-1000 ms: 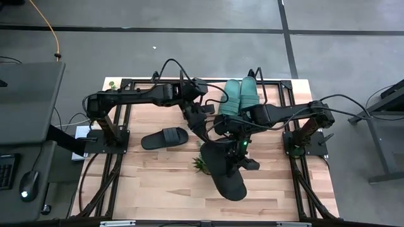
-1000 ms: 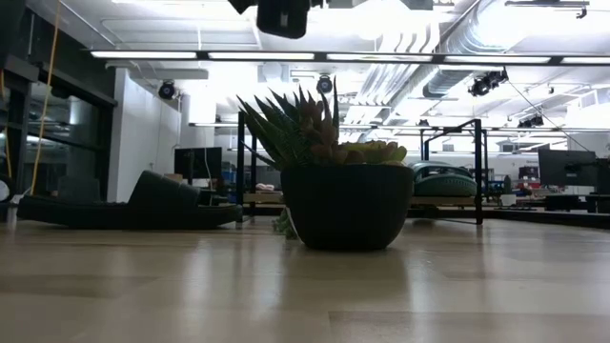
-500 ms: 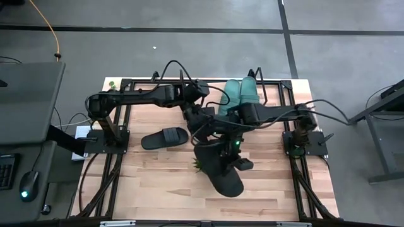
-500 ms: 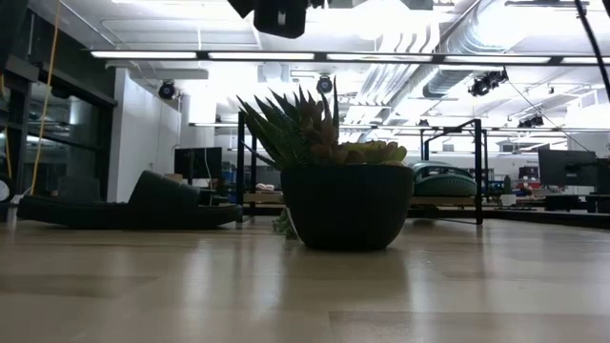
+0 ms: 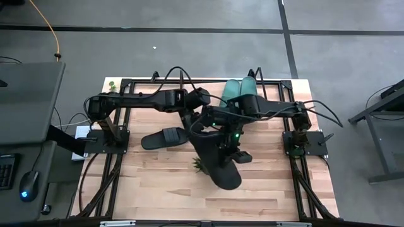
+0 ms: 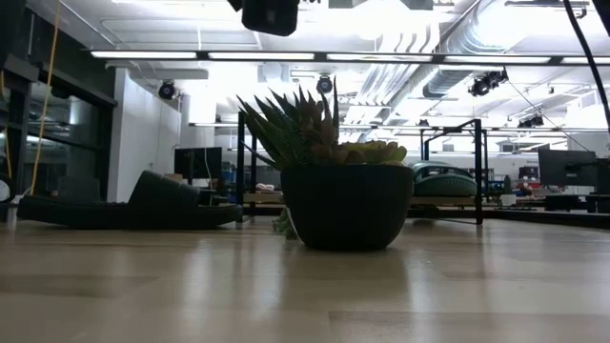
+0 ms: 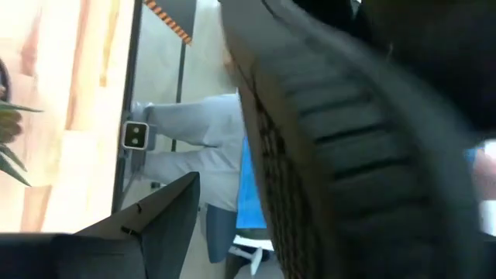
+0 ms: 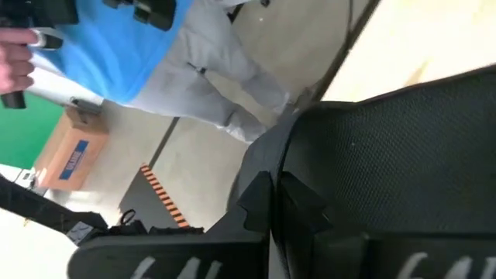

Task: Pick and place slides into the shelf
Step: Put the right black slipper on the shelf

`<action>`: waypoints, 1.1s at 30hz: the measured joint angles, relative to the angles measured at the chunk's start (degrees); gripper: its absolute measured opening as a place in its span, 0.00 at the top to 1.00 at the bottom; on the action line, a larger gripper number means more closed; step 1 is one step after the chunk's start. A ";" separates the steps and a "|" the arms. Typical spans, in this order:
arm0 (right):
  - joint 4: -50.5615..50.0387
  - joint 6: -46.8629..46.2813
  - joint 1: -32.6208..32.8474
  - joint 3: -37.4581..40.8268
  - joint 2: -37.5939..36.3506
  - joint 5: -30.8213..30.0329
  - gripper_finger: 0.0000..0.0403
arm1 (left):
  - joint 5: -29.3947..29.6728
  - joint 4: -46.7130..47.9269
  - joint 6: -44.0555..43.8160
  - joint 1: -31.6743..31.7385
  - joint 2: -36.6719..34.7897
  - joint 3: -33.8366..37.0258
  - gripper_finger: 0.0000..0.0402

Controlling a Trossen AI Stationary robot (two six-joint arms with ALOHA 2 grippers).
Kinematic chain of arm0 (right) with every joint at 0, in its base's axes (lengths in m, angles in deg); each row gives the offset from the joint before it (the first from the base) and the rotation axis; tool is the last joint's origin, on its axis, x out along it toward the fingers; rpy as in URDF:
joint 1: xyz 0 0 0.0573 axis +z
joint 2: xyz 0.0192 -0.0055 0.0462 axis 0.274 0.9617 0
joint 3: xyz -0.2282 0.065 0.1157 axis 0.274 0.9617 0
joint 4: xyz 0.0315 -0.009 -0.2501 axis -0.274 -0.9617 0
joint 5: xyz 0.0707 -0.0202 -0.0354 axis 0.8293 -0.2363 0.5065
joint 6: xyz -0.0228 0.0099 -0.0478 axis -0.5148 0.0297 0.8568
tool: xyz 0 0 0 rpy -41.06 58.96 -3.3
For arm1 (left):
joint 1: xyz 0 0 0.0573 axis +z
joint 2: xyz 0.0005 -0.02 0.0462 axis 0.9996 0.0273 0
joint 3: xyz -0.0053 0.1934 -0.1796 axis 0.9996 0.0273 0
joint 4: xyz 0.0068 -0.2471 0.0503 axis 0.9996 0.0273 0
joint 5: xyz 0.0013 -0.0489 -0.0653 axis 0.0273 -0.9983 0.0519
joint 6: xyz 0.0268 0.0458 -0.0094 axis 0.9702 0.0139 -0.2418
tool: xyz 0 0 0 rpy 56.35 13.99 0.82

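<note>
Right pincer (image 5: 222, 140) clamped shut on black slide (image 5: 218, 162), lifted above desk (image 5: 158, 189), sole hanging toward plant (image 5: 201, 165) beneath. Left pincer (image 5: 199, 123) just beside it, fingers spread wide, holding nothing. Second black slide (image 5: 165, 137) flat on desk, left of both pincers. Two teal slides (image 5: 241, 93) on shelf (image 5: 268, 94) behind right pincer.

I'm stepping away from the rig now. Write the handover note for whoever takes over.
Right gripper: shut on one black slide, held up over the middle of the table.
Left gripper: open, close by that slide's sole, no clear grip.
Done: two green slides lie side by side on the shelf.
Left: place the held slide on the shelf, then fetch the second black slide, which lies flat on the table on the left arm's side.
</note>
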 joint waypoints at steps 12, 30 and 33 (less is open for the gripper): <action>1.24 -0.03 0.87 0.07 0.56 1.44 1.00 | 0.50 0.02 0.22 0.08 0.00 0.00 0.29; 2.57 -0.14 2.47 0.07 0.56 2.85 1.00 | 3.02 -0.23 0.32 0.15 0.00 0.00 0.29; 4.30 -0.86 2.89 0.07 0.56 3.29 1.00 | 4.36 -0.26 0.33 0.15 0.00 0.00 0.29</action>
